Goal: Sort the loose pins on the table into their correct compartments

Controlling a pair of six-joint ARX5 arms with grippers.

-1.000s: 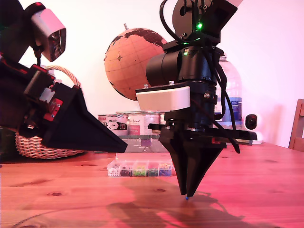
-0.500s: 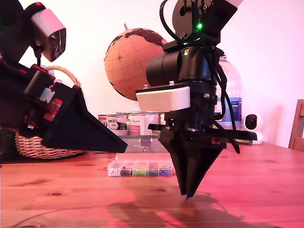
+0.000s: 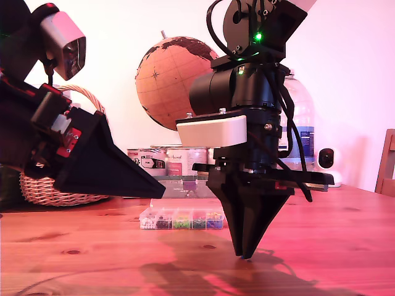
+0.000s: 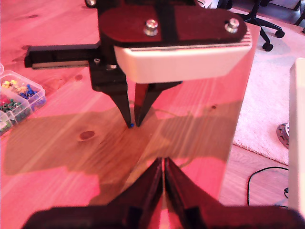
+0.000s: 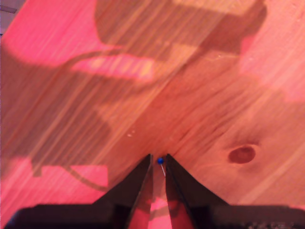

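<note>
A loose pin (image 5: 160,160) with a blue head lies on the table (image 3: 92,259), its thin shaft showing between the fingertips of my second gripper (image 5: 158,158). That gripper (image 3: 245,255) points straight down at mid-table, tips at the wood, jaws a narrow gap apart around the pin. The first wrist view shows the same pin (image 4: 131,125) at those tips (image 4: 134,123). My first gripper (image 3: 162,192) hangs shut and empty above the table at the exterior view's left. The compartments are in a clear box (image 3: 182,219) behind both grippers, with coloured pin heads inside (image 4: 19,95).
At the back stand a wicker basket (image 3: 62,191), a globe (image 3: 173,74), a tray of tin cans (image 3: 166,161), a water bottle (image 3: 303,123) and a small white camera (image 3: 327,159). The table edge (image 4: 238,119) drops to a pale rug (image 4: 271,95).
My second gripper has sunk slightly onto the table. The blue pin head that showed just under its tip in the exterior view is now hidden there. The first arm has not moved.
</note>
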